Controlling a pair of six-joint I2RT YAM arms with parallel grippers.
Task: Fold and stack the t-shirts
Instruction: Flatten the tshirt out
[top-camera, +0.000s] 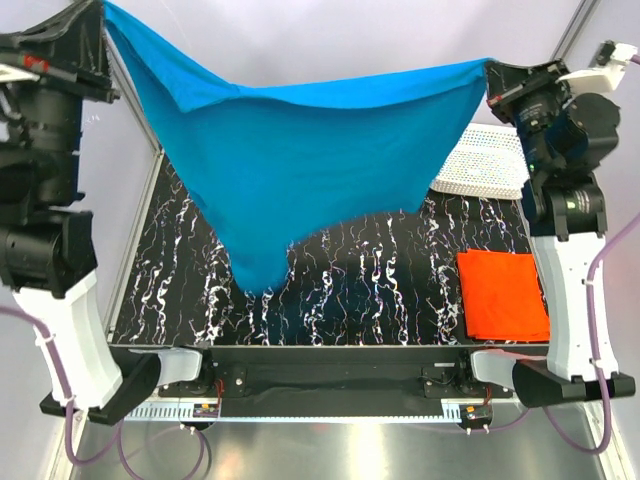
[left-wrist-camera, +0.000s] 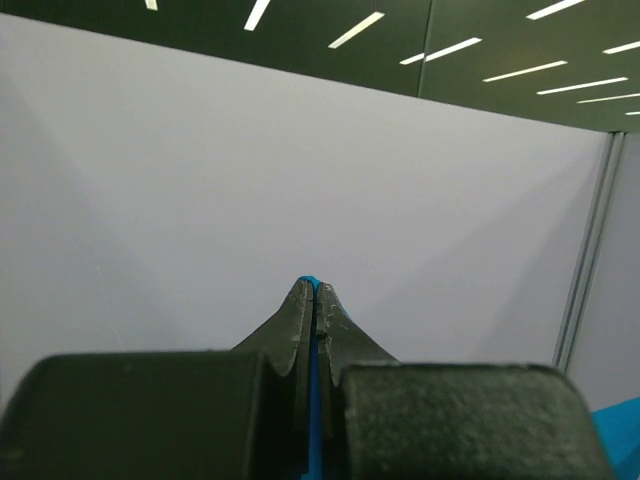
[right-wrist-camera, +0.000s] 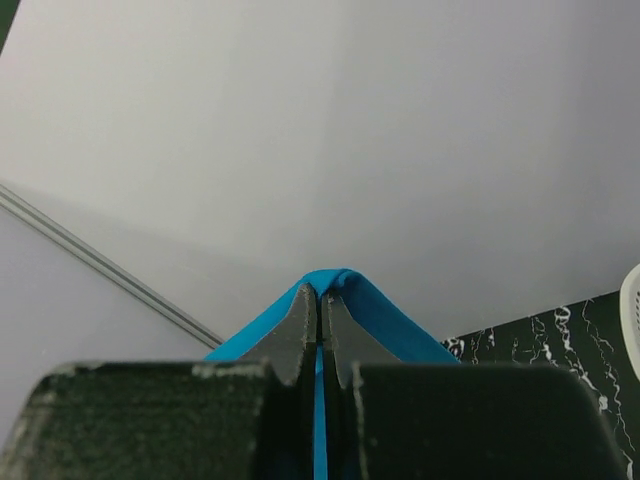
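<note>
The left gripper (left-wrist-camera: 313, 292) and right gripper (right-wrist-camera: 320, 298) each pinch the blue t-shirt (top-camera: 300, 170), which hangs spread above the worktop (top-camera: 380, 290). The orange-red t-shirt (top-camera: 502, 293) lies folded near the front right corner.

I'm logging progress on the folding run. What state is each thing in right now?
blue t-shirt: unfolded, held aloft by two corners, sagging toward the table.
orange-red t-shirt: folded flat, lying on the table's right side.
left gripper: shut on the blue t-shirt.
right gripper: shut on the blue t-shirt.
white basket: far right, partly hidden behind the blue t-shirt.
</note>
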